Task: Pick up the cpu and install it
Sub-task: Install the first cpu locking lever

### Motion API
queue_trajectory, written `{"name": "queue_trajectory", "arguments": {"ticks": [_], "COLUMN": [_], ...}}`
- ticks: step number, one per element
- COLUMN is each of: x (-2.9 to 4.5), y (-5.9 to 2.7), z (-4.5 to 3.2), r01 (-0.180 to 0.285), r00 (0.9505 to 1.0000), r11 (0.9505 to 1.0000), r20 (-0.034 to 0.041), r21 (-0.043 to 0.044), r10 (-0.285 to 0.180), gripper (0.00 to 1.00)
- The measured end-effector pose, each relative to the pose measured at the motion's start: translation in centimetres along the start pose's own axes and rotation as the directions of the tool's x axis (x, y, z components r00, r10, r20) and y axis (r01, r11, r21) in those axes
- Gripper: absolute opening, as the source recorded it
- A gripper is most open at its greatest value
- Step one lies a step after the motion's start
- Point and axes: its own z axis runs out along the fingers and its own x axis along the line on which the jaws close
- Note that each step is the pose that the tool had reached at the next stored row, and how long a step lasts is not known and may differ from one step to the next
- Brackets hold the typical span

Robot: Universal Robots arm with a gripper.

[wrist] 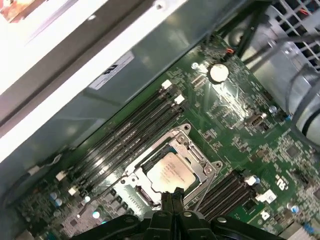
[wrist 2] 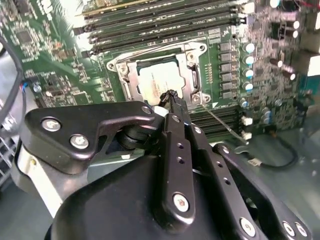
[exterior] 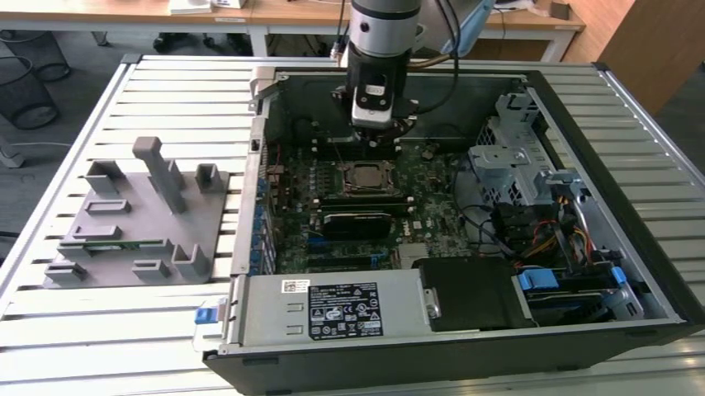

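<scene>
1. PC case [exterior: 441,363] is laid open on slatted table [exterior: 165,91].
2. Green mobo [exterior: 430,177] is seen inside the case; labelled PSU [exterior: 330,309] is fitted at the near edge.
3. Grey fixture tray [exterior: 132,223] is set beside the case, at exterior view's left.
4. Coin batt. [wrist: 218,72] is mounted near black RAM slots [wrist: 130,135] in first wrist view.

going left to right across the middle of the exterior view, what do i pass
grey fixture tray -> cpu -> silver drive cage -> blue clip
</scene>
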Motion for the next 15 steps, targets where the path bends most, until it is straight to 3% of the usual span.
{"name": "queue_trajectory", "arguments": {"ticks": [4, 7, 12, 15], "x": [0.00, 0.00, 0.00, 0.00], "y": [0.00, 0.00, 0.00, 0.00], "z": [0.11, 0.17, 0.26, 0.29], "r01": [0.073, 0.128, 0.218, 0.258], "r00": [0.9973, 0.9917, 0.9759, 0.9662], "r11": [0.9973, 0.9917, 0.9759, 0.9662], "r20": [0.0008, 0.0015, 0.0024, -0.0008], "r21": [0.0002, 0.0004, 0.0005, -0.0070], "r10": [-0.073, -0.128, -0.218, -0.258], "gripper": [0.11, 0.11, 0.11, 0.11]}}
